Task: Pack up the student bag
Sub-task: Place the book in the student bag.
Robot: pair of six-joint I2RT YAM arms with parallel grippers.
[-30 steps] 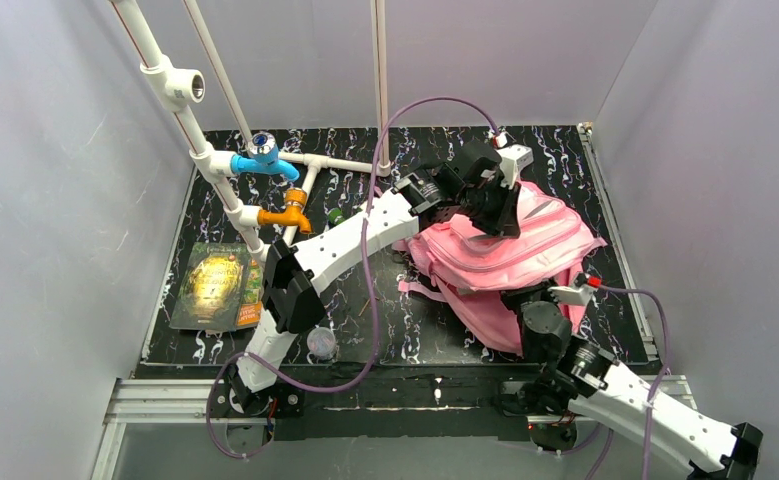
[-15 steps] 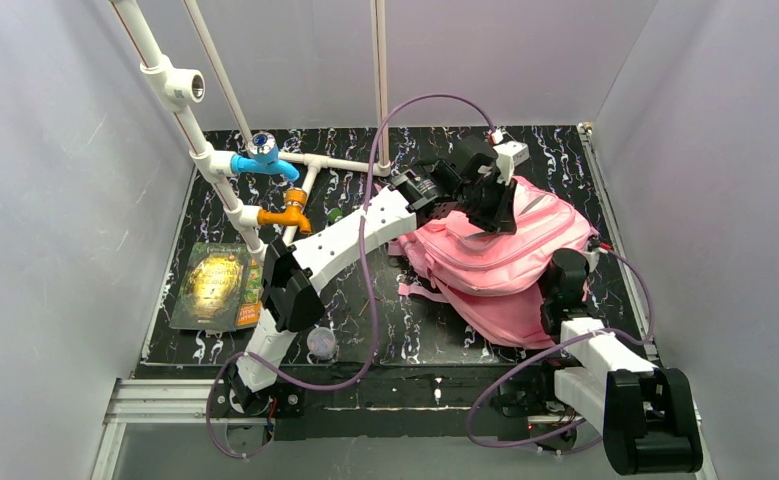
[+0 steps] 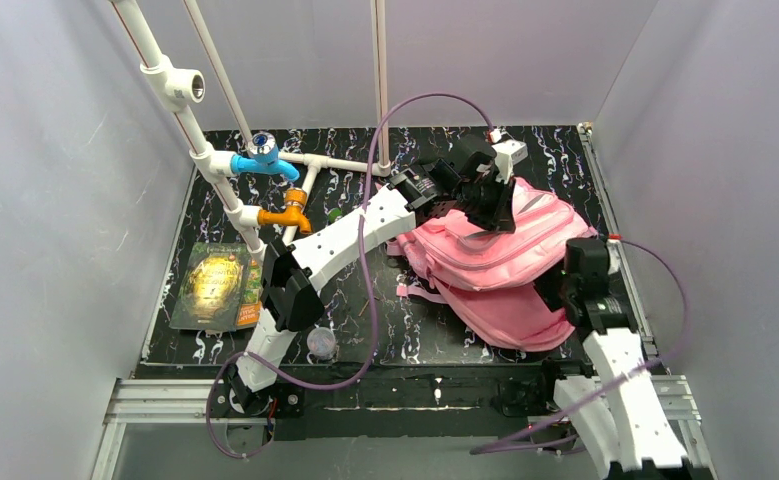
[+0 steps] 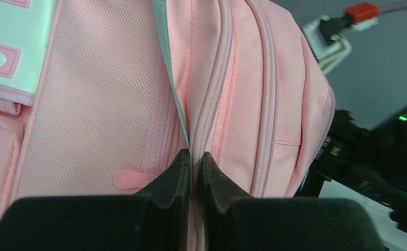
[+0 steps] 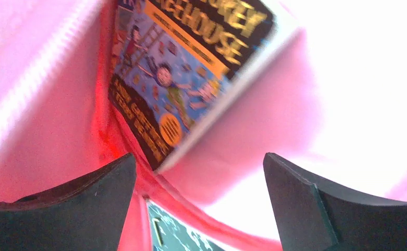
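The student bag (image 3: 495,262), a large pink backpack, lies at the right of the table. My left gripper (image 3: 489,208) sits on its top and is shut on a fold of pink fabric by the zip seam (image 4: 211,104); in its own view the left gripper (image 4: 195,155) pinches that fold. My right gripper (image 3: 562,290) is at the bag's right side. In the right wrist view the right gripper (image 5: 199,157) is wide open inside the pink bag (image 5: 44,104). A colourful book (image 5: 185,68) lies in there beyond the fingertips, not gripped.
A green book (image 3: 215,287) lies at the table's left. White pipes with a blue valve (image 3: 265,158) and an orange valve (image 3: 287,213) stand at the back left. A small round object (image 3: 321,343) sits by the front edge. Grey walls enclose the table.
The right arm has swung from the bag's front edge round to its right side, and its jaws have opened. The left gripper has kept its hold on the bag.
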